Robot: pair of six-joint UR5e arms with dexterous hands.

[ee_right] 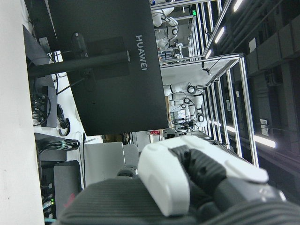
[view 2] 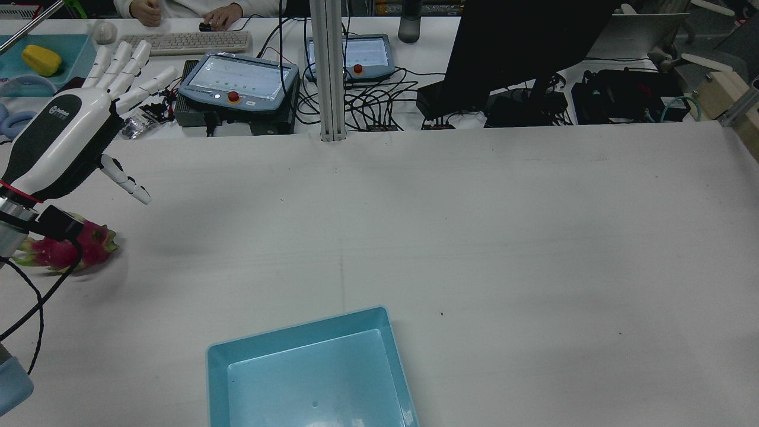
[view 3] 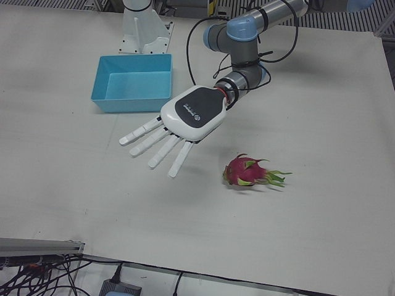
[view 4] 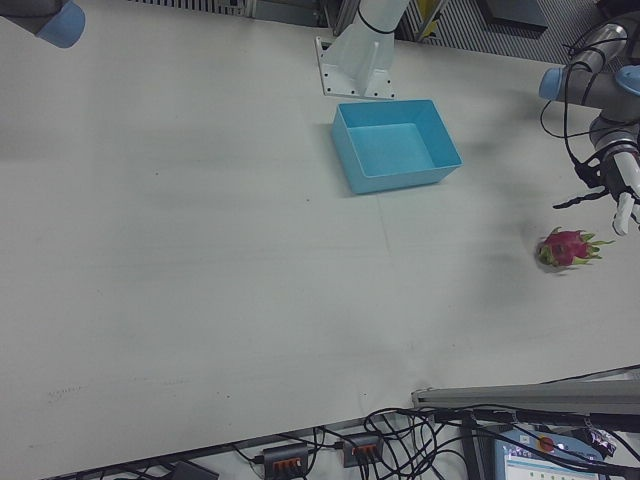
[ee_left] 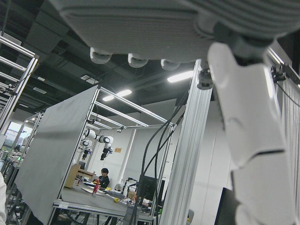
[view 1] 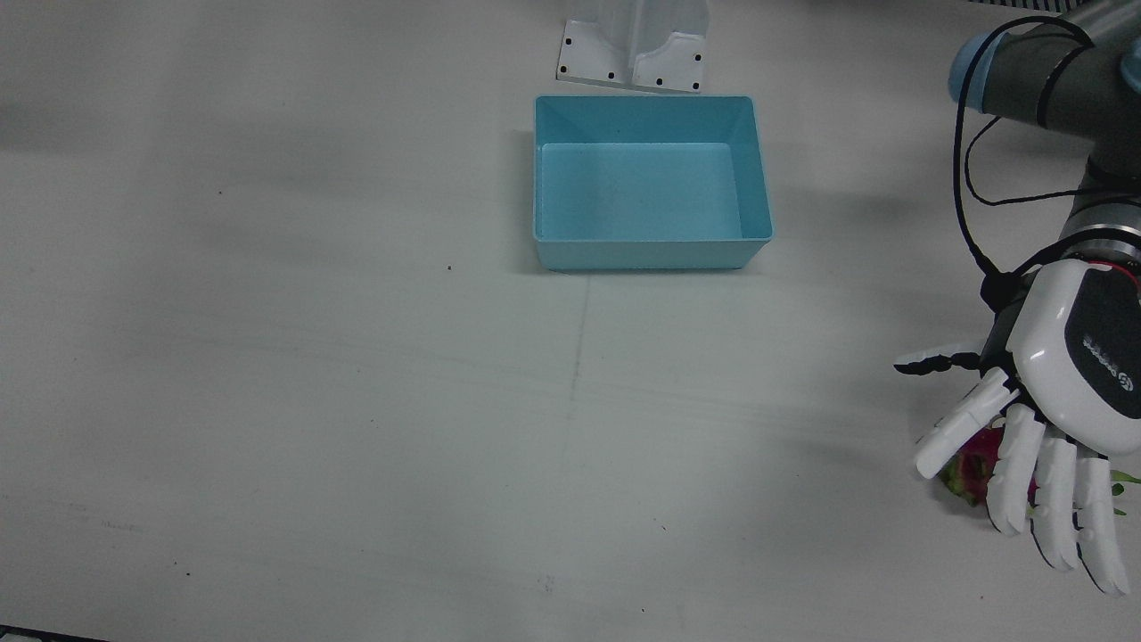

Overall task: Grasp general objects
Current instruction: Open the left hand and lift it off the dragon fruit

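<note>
Your left hand (view 3: pixel 185 117) hovers with fingers spread, empty, high above the dragon fruit (view 3: pixel 247 171), which lies on the table well away from the blue bin (view 3: pixel 133 83). Nothing is grasped yet; your right hand is empty, but whether it is open cannot be told.

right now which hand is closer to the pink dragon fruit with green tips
Left. The left hand hovers open above the pink dragon fruit, not touching. The right hand shows only in its own camera, away from the fruit.

Left hand (view 2: pixel 65 139) spread above dragon fruit (view 2: pixel 89 246) — blue bin (view 2: pixel 308 373) nearby.
</note>
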